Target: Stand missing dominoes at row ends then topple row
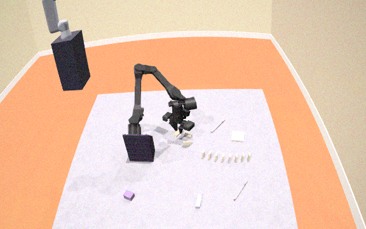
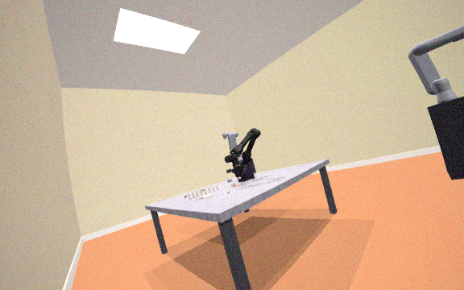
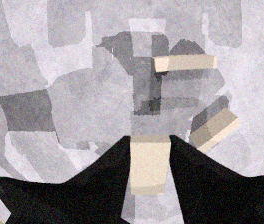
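Note:
My gripper (image 1: pixel 178 131) (image 3: pixel 149 141) is shut on a cream domino (image 3: pixel 150 167), which shows between both fingertips in the wrist view. How high it is above the table is hard to tell. Two other loose cream dominoes lie close by: one (image 3: pixel 188 63) ahead and to the right, and one (image 3: pixel 217 129) at an angle just right of the right finger. In the top view the loose dominoes show beside and below the gripper, one of them (image 1: pixel 187 144) nearest the row. The row of several upright dominoes (image 1: pixel 222 158) (image 2: pixel 203 192) stands evenly spaced to the right of the gripper.
A white square (image 1: pixel 237 136) lies behind the row. A thin rod (image 1: pixel 218 126) lies right of the gripper, another rod (image 1: pixel 241 191) in front of the row. A white bar (image 1: pixel 199 201) and purple block (image 1: pixel 129 195) lie nearer the front. A grey arm on a black pedestal (image 1: pixel 71 62) stands off the table.

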Controlling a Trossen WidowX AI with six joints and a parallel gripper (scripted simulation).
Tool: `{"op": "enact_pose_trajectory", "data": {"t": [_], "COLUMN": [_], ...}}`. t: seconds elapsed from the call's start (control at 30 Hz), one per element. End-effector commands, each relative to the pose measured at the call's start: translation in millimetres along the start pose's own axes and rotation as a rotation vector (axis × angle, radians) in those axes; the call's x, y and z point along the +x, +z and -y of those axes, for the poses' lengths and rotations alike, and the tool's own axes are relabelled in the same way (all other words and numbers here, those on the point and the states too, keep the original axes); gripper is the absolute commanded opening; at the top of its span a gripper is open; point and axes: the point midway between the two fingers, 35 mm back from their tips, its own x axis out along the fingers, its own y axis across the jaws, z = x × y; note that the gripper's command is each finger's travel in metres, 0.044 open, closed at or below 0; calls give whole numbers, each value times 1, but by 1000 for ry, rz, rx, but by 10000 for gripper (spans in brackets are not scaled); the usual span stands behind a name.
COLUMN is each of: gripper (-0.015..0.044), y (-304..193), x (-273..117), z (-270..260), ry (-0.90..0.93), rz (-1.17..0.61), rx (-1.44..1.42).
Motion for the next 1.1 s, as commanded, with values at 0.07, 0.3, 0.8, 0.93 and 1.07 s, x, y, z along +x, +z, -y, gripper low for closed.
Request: {"op": "enact_pose_trajectory", "data": {"t": [0.07, 0.3, 0.8, 0.93, 1.07], "gripper": [107, 107, 107, 107, 107], "y": [4, 4, 41, 66, 86], "x": [-82, -109, -109, -110, -112], "z": [-7, -8, -30, -52, -74], "ry": [-4, -4, -8, -6, 7], "rz": [20, 20, 12, 17, 24], "rx": [-17, -17, 334, 588, 801]}}
